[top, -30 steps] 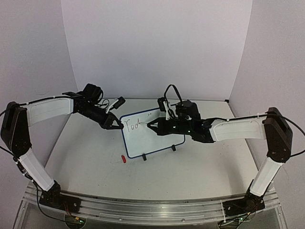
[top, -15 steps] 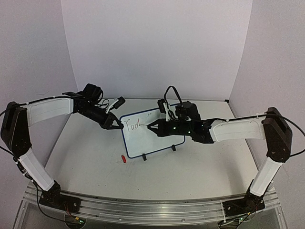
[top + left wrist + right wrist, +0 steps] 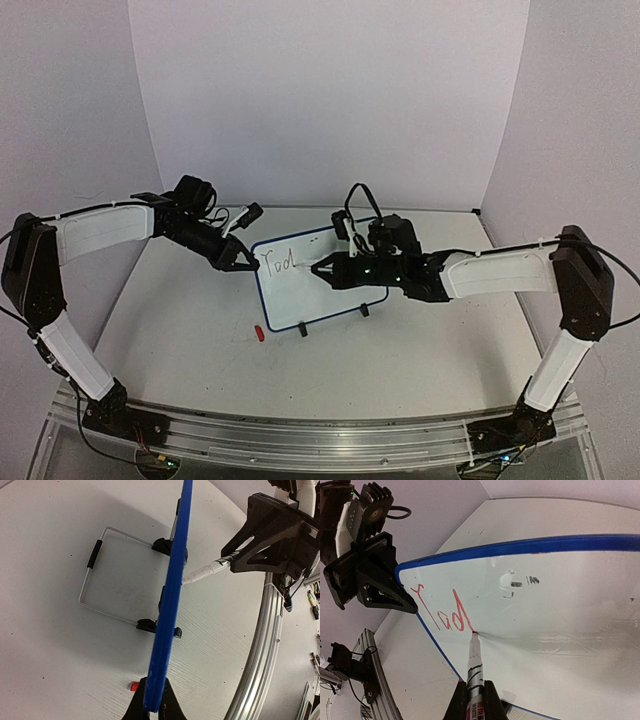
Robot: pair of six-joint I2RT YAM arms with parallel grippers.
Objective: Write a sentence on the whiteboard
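Observation:
The whiteboard [image 3: 315, 275] stands mid-table on two black feet, blue-framed. It bears the red letters "Tod" [image 3: 445, 612] at its upper left, also visible in the top view [image 3: 278, 262]. My left gripper [image 3: 243, 263] is shut on the board's left edge [image 3: 156, 700]. My right gripper [image 3: 322, 271] is shut on a white marker [image 3: 474, 672]. The marker's red tip [image 3: 472, 632] touches the board just right of the "d". The marker also shows in the left wrist view [image 3: 205, 571], meeting the board's front face.
A small red marker cap [image 3: 258, 333] lies on the table to the left of the board's left foot, also in the left wrist view [image 3: 134, 685]. A wire stand [image 3: 107, 575] props the board from behind. White walls enclose the table; a metal rail [image 3: 300, 440] runs along the near edge.
My right gripper and the marker have shifted slightly right along the board, away from the letters. The left arm and the board have not moved.

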